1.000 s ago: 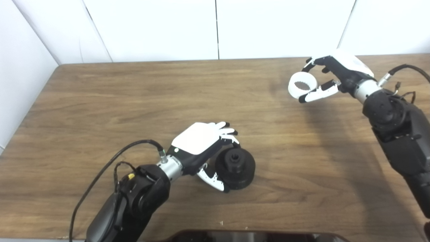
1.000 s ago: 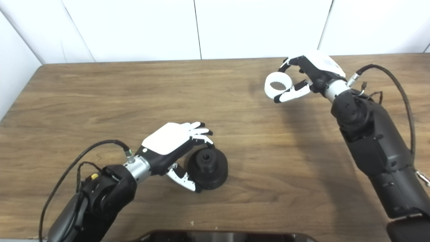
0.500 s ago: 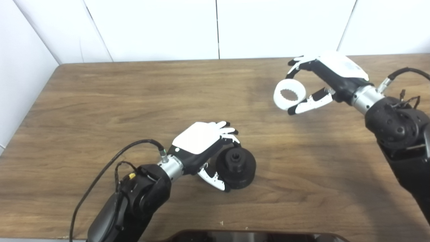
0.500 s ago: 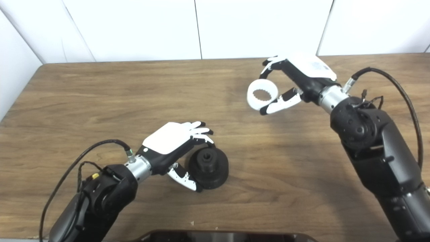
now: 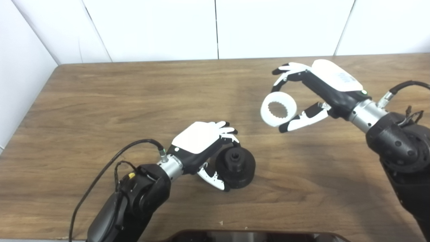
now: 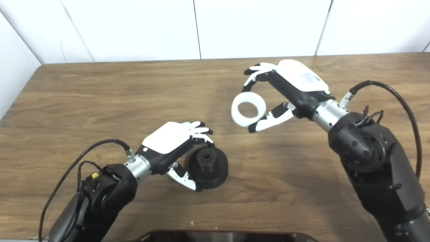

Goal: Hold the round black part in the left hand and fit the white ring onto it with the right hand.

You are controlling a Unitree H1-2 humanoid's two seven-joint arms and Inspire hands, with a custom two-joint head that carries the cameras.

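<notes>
The round black part (image 5: 235,163) rests on the wooden table (image 5: 100,101) near the middle front, its hub facing up. My left hand (image 5: 205,143) is wrapped around its left side, fingers over the far rim and thumb at the near rim. The white ring (image 5: 278,109), toothed on the inside, hangs in the air up and to the right of the black part. My right hand (image 5: 319,90) is shut on the ring, with fingers above it and the thumb beneath.
A dark object (image 5: 255,235) lies along the table's front edge at the bottom of the picture. White wall panels (image 5: 215,27) stand behind the table's far edge. Cables trail from both forearms.
My right hand has carried the white ring leftward and nearer, toward the black part. The left hand and the black part have stayed in place.
</notes>
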